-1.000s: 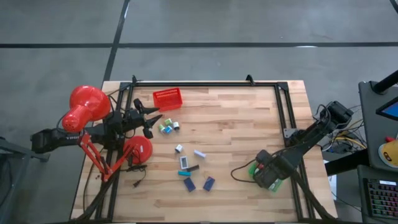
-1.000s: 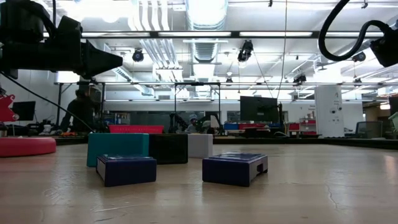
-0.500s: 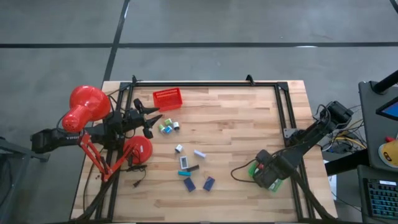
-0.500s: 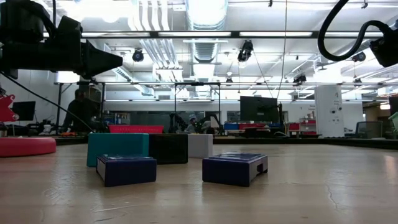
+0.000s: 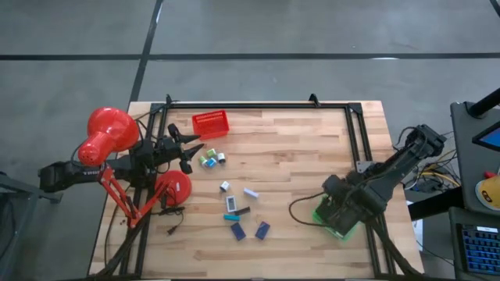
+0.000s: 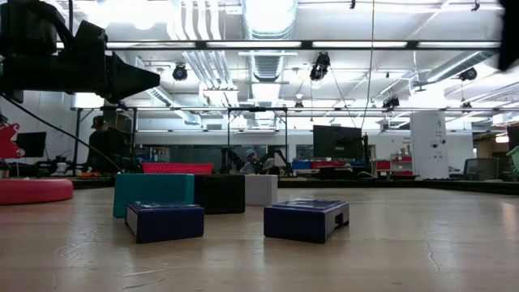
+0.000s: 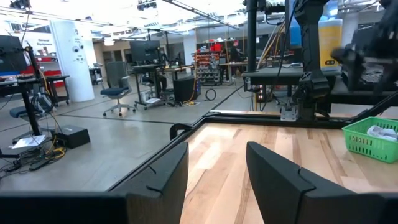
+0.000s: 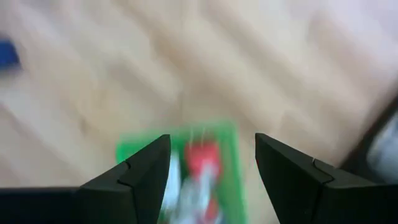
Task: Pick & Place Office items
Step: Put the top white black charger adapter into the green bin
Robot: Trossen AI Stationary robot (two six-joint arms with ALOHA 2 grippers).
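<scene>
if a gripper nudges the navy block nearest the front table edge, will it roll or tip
Probably neither. The navy block lies low and flat on the wooden table, wider than tall in the low view, so it would likely slide. It looks small and rigid, so likely light. Its smooth faces may slip in a grip.

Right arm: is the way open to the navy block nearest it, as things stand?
Probably yes. The right gripper hovers open over the green tray, and only bare table lies between it and the navy block. Actual reach can't be judged.
</scene>
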